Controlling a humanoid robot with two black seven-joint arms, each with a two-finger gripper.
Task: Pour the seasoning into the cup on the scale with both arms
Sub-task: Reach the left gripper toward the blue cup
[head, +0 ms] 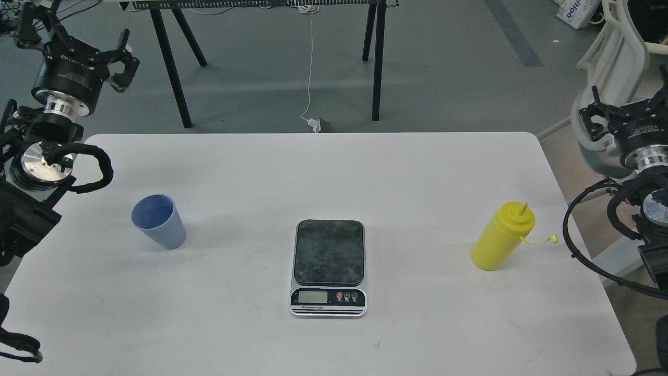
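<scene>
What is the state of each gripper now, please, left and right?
Left gripper: open, holding nothing, raised beyond the table's far left corner.
Right gripper: open, holding nothing, off the table's right edge.

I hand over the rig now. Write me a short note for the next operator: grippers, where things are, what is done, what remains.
Left gripper: open, holding nothing, raised beyond the table's far left corner.
Right gripper: open, holding nothing, off the table's right edge.
Blue cup: upright on the table, left side, not on the scale.
Yellow seasoning bottle: upright, right side, cap off the nozzle.
Done: nothing yet.
Left: cup onto scale, then pour.
</scene>
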